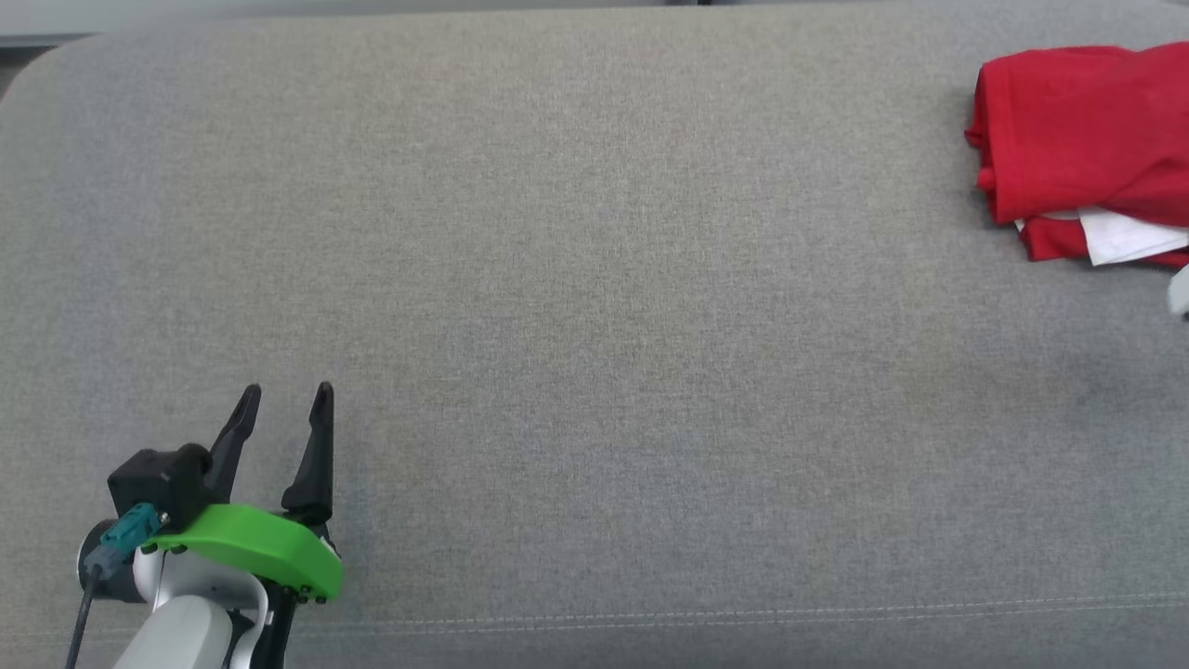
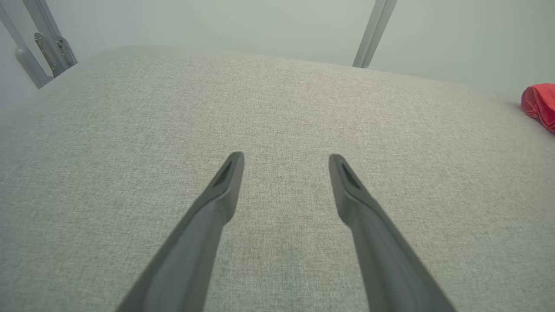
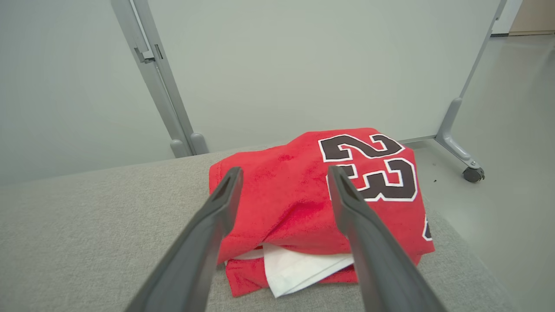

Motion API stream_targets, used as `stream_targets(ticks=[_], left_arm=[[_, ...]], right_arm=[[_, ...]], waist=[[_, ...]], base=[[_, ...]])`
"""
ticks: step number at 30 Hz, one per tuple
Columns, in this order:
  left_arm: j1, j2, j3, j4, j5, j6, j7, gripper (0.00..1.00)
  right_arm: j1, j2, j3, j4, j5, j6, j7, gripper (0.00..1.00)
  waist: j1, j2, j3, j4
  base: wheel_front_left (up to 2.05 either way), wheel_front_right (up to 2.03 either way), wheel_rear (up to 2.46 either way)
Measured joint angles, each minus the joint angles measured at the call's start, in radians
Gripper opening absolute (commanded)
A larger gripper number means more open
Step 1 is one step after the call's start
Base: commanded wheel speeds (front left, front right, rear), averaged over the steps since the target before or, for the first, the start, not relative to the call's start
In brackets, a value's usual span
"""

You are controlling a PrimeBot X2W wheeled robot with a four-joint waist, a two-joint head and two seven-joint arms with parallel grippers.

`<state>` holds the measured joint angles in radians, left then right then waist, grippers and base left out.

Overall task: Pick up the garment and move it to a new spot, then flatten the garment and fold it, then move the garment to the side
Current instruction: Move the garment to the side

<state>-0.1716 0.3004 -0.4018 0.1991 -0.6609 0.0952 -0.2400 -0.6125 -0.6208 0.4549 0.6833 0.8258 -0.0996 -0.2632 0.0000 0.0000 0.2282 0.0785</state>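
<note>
With left gripper (image 1: 286,395) and right gripper (image 3: 284,173) fingers spread, the folded red jersey (image 3: 295,208) could be shoved off the grey fabric counter (image 1: 576,307) by overreach.

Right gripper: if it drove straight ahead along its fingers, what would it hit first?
Most likely the red garment, lying straight ahead of the open right gripper. Depth is unclear: it could meet the near edge or skim over the top.

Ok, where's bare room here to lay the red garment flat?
Nearly all the grey surface is bare, from the left gripper across to the red garment. Only the far right corner is crowded, where that garment lies.
</note>
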Motion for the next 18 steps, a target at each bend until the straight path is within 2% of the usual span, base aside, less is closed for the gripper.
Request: stream_targets(ticks=[8, 13, 18], left_arm=[[0.082, 0.008, 0.030, 0.053, 0.018, 0.003, -0.008, 1.00], [0.121, 0.006, 0.037, 0.064, 0.025, 0.003, -0.008, 1.00], [0.154, 0.005, 0.066, 0.060, 0.025, 0.003, -0.009, 1.00]], right_arm=[[0.163, 0.096, 0.002, -0.106, -0.082, -0.014, 0.006, 1.00], [0.253, 0.122, -0.044, -0.174, -0.132, -0.024, 0.006, 1.00], [0.361, 0.184, -0.097, -0.221, -0.154, -0.025, 0.006, 1.00]], waist=[[0.0000, 0.0000, -0.113, 0.001], [0.0000, 0.0000, -0.174, -0.008], [0.0000, 0.0000, -0.214, -0.022]], base=[[0.00, 0.00, 0.00], [0.00, 0.00, 0.00], [0.00, 0.00, 0.00]])
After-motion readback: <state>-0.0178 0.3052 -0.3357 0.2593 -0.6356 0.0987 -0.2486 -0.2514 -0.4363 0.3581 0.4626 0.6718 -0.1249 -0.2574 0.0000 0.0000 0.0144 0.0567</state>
